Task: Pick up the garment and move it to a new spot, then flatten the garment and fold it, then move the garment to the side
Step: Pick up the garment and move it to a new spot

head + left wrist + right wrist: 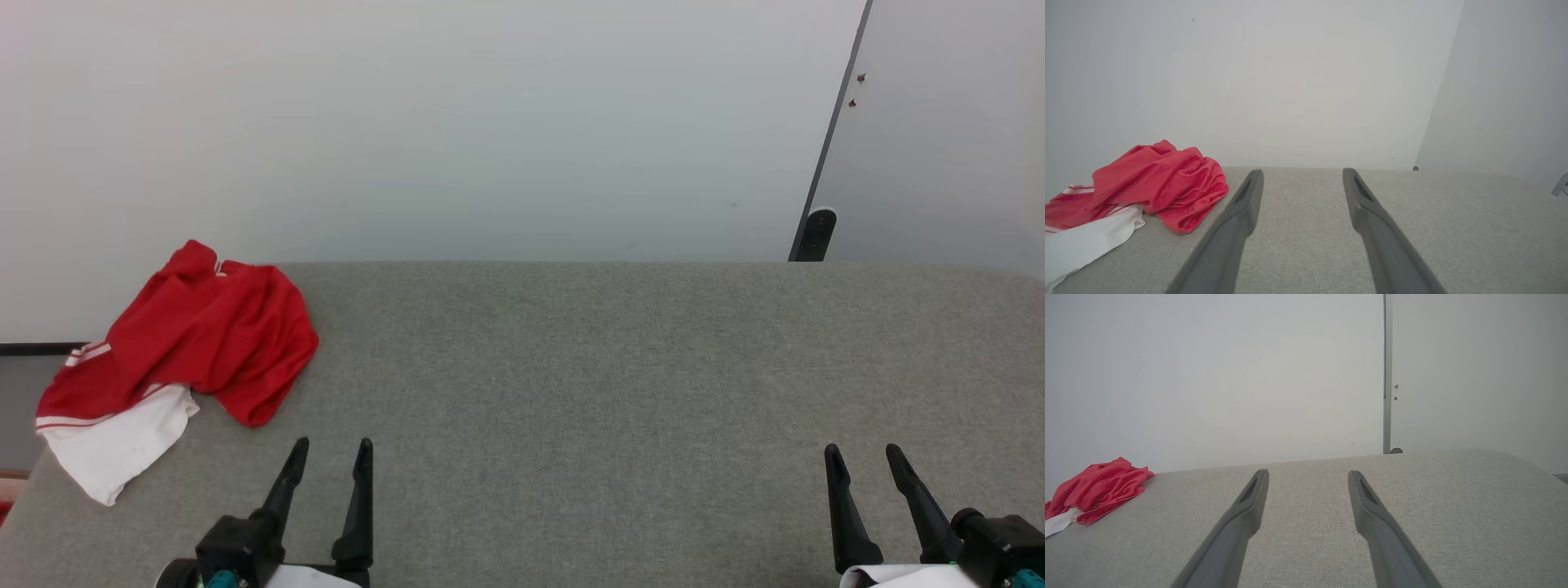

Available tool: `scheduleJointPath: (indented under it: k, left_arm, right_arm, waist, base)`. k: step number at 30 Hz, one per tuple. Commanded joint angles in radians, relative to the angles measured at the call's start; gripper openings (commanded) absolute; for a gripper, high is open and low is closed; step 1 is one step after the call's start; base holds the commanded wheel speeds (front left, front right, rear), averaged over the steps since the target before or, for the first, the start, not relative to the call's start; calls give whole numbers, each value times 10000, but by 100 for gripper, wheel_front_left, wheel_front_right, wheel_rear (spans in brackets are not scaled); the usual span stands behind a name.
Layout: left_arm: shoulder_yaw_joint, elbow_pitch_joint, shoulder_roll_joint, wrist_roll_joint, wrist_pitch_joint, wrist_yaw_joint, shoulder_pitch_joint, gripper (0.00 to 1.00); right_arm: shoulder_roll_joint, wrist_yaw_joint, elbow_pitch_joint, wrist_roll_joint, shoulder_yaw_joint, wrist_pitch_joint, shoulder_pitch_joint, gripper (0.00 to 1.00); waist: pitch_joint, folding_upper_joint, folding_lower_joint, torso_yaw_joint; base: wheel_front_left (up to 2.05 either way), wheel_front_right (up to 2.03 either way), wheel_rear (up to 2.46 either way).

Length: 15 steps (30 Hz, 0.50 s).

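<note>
The garment lies crumpled at the far left corner of the grey fabric surface, its white sleeve reaching the left edge. The left gripper hovers just beside it, fingers spread and empty. The right gripper, likewise spread and empty, sits well apart, with bare cloth between them up to the far edge by the white wall.

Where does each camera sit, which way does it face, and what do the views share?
Head view: on the head, looking forward and down at the grey fabric surface; left gripper lower left, right gripper lower right, both open.
Left wrist view: on the left wrist, looking along its fingers across the surface toward the white wall.
Right wrist view: on the right wrist, facing likewise along its fingers.
Shared: all show the garment at the surface's left.
</note>
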<state>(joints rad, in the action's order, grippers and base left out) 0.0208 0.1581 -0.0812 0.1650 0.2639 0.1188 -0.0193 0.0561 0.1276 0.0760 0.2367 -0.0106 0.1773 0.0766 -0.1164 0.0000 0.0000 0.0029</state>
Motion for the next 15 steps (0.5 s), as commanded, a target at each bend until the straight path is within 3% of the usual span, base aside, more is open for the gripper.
scheduleJointPath:
  k: [1,9,15]
  left_arm:
    - [-46,27,15,-51,-5,31,-48,100]
    - [-98,168,77,-75,-5,82,14,100]
    - [-421,489,52,-159,-5,32,313,100]
  right_arm:
    - [-24,57,-39,-69,6,38,140,100]
    - [-36,58,-97,-108,-28,26,178,100]
    - [-47,58,-156,-68,117,-13,229,100]
  waist:
    - [-2,0,0,3]
    - [-37,0,0,183]
    - [-146,0,0,998]
  base:
    - [0,0,0]
    - [0,0,0]
    - [0,0,0]
